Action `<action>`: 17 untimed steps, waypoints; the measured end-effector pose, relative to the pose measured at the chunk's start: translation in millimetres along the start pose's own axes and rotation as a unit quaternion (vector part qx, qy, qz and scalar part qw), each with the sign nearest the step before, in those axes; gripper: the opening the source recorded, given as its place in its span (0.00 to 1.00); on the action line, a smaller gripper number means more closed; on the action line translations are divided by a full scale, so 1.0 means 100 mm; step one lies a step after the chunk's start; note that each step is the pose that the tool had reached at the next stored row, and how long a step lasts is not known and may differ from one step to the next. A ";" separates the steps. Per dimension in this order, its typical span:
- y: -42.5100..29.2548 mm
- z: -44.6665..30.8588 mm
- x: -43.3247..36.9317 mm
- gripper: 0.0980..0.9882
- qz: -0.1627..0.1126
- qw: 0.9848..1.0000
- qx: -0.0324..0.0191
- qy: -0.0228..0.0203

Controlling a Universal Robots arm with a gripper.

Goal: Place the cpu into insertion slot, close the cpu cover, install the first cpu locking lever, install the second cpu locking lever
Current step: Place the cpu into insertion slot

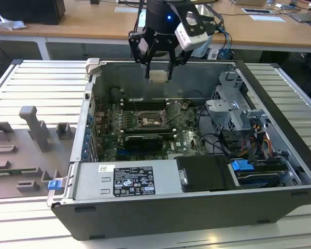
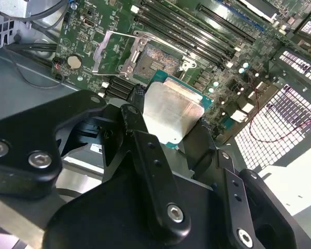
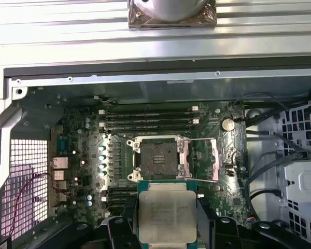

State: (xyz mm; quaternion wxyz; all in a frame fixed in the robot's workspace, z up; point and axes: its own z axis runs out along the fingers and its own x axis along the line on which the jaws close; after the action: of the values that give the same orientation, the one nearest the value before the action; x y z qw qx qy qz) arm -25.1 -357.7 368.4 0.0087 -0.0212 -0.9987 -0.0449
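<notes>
Fingers (image 3: 130, 215) are pinching the cpu (image 3: 167, 215) by its edges, hanging off to one side of the insertion slot (image 3: 158, 158), cpu cover (image 3: 215, 158) open; step 1, prob. needing square alignment.

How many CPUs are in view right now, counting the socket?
1. The cpu is gripped between the jaws of the gripper above the open case; the insertion slot is bare, its cpu cover swung open.

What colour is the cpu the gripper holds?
The cpu is dull silver, green-edged; best in the first wrist view.

The cpu (image 3: 167, 215) — dull matt metal.
</notes>
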 end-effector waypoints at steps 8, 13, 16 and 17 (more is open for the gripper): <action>0.000 0.001 0.000 0.50 0.012 1.000 0.000 -0.001; 0.000 0.002 0.000 0.50 0.021 1.000 0.000 -0.002; 0.000 0.003 0.000 0.50 0.025 1.000 -0.001 -0.002; 0.000 0.003 0.000 0.50 0.027 1.000 -0.001 -0.002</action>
State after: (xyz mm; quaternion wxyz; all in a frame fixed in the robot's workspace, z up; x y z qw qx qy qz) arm -25.1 -357.7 368.1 0.0075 -0.0479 -0.9978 -0.0451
